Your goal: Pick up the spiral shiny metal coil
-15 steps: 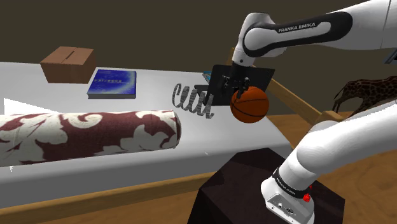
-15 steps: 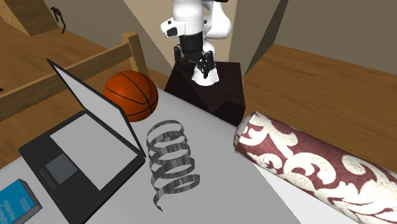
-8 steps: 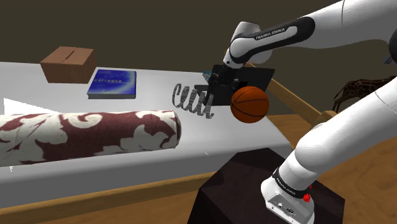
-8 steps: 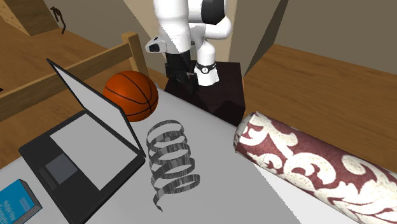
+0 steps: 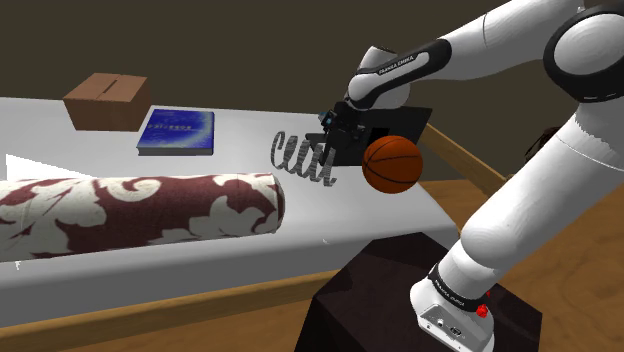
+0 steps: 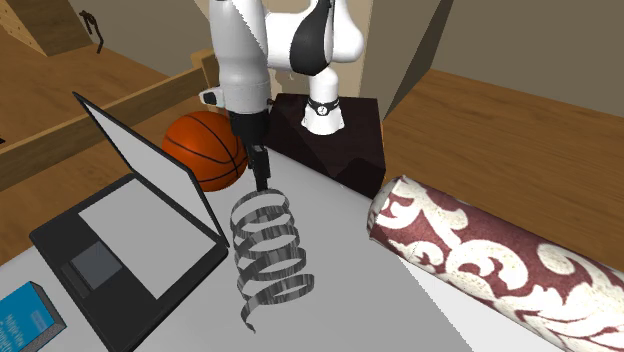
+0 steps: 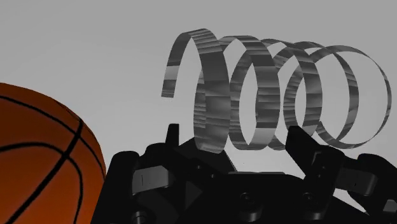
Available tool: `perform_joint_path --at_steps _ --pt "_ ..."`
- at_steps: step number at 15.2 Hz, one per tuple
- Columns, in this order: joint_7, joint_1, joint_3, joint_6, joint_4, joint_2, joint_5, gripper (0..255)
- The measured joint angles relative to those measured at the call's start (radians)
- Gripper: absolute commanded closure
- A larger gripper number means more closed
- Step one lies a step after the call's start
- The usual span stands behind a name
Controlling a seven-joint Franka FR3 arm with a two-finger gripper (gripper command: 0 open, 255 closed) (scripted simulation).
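Note:
The spiral coil (image 6: 268, 250) is a grey striped metal band lying on its side on the grey table (image 6: 380, 300). It lies between the laptop and the patterned roll. My black gripper (image 6: 262, 178) hangs just over the coil's end nearest the stand. In the shoulder view the gripper (image 5: 335, 128) is at the right end of the coil (image 5: 300, 160). From the wrist, the coil (image 7: 273, 95) lies just beyond my gripper (image 7: 235, 143), whose fingers (image 7: 302, 143) stand apart and do not touch the coil.
An orange basketball (image 6: 205, 150) rests close beside the gripper, by an open black laptop (image 6: 130, 230). A maroon and cream patterned roll (image 6: 480, 255) lies on the coil's other side. A blue book (image 5: 177, 131) and a brown box (image 5: 106, 100) sit farther along the table.
The arm has swung from above the stand and ball out over the table. The gripper has come down to the coil's near end. The coil has not moved.

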Motion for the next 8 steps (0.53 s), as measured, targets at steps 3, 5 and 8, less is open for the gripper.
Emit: perform_joint_path --at_steps 3,5,8 --pt "0.017 -0.005 -0.004 0.051 -0.002 0.037 0.002 0" --pt "0.015 -0.006 -0.005 0.078 -0.012 0.053 0.005 0" --pt "0.013 -0.005 -0.004 0.115 -0.027 0.074 0.010 0"
